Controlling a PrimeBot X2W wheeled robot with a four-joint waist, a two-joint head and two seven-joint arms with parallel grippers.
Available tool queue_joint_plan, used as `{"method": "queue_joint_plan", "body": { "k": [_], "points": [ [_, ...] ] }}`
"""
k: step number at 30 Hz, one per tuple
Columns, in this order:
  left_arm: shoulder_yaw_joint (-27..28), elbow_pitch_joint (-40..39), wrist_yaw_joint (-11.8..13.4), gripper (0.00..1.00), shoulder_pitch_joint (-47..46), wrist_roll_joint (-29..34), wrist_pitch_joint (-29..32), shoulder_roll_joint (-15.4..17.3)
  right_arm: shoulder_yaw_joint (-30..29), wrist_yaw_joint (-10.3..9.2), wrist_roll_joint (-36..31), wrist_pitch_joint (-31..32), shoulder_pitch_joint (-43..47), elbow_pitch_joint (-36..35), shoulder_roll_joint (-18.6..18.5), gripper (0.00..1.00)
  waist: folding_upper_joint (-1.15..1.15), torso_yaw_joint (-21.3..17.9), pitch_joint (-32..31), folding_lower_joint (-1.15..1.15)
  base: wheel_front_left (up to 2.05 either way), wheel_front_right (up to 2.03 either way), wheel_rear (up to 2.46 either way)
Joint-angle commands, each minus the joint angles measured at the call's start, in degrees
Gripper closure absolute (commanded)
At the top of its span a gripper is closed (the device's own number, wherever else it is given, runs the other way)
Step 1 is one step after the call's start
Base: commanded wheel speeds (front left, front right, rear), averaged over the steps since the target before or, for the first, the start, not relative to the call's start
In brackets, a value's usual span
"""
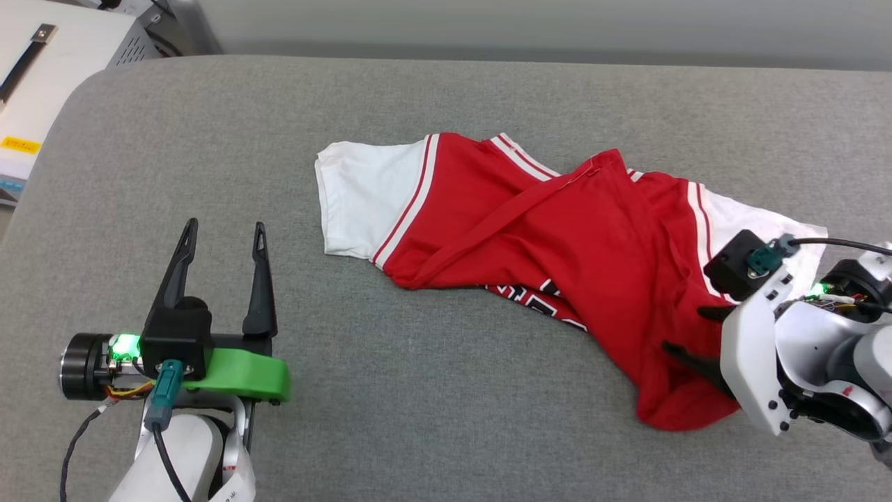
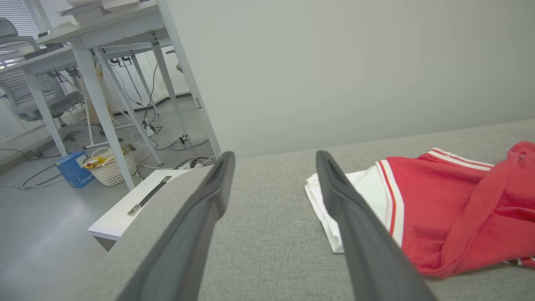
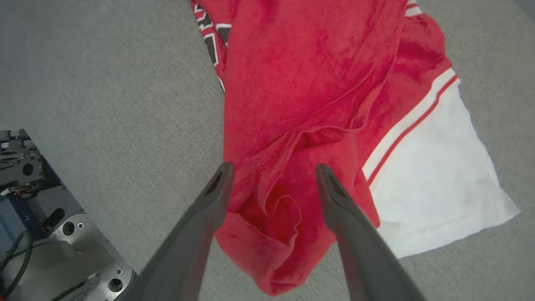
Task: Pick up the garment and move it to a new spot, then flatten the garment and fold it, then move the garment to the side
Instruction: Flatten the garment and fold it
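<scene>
Pick-up step: the right hand, fingers spread, hangs over the bunched red hem of the garment — next it should lower and pinch that fold — the left hand, also spread, sits well clear.

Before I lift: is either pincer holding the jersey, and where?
Nothing held: left pincer open, off the garment; right pincer open over its crumpled red end.

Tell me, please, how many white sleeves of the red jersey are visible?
2. One sleeve lies at the garment's left end, flat on the grey surface; the other sleeve is at its right end, partly behind the right gripper. No more seem hidden.
</scene>
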Motion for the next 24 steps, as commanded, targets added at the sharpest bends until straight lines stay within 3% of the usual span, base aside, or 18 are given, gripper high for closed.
{"method": "queue_joint_plan", "body": {
  "k": [1, 12, 15, 24],
  "points": [
    [0.88, -0.27, -0.78, 0.0, 0.89, 0.97, -0.33, -0.84, 0.98, -0.05, 0.91, 0.79, -1.5, 2.17, 0.76, 0.0, 0.0, 0.65, 0.69, 0.0, 0.0, 0.0, 0.0],
    [4.8, 0.29, -5.17, 0.0, -0.13, 5.3, -0.33, -5.57, 9.93, -0.05, 4.45, -3.6, -3.78, 20.55, 8.2, 0.0, 0.0, 2.81, 4.01, 0.0, 0.0, 0.0, 0.0],
    [6.02, 0.68, -6.05, 0.0, 0.12, 6.1, -0.33, -6.58, 11.73, -0.05, 4.04, -9.18, -4.78, 22.31, 8.31, 1.0, 0.0, 2.83, 4.03, 0.0, 0.0, 0.0, 0.0],
    [9.2, 1.67, -8.12, 0.0, 2.13, 8.08, -0.34, -8.73, 8.8, -0.05, 5.0, -21.59, -9.44, 18.73, 4.04, 1.0, 0.0, 1.71, 1.26, 0.0, 0.0, 0.0, 0.0]
  ]
}}
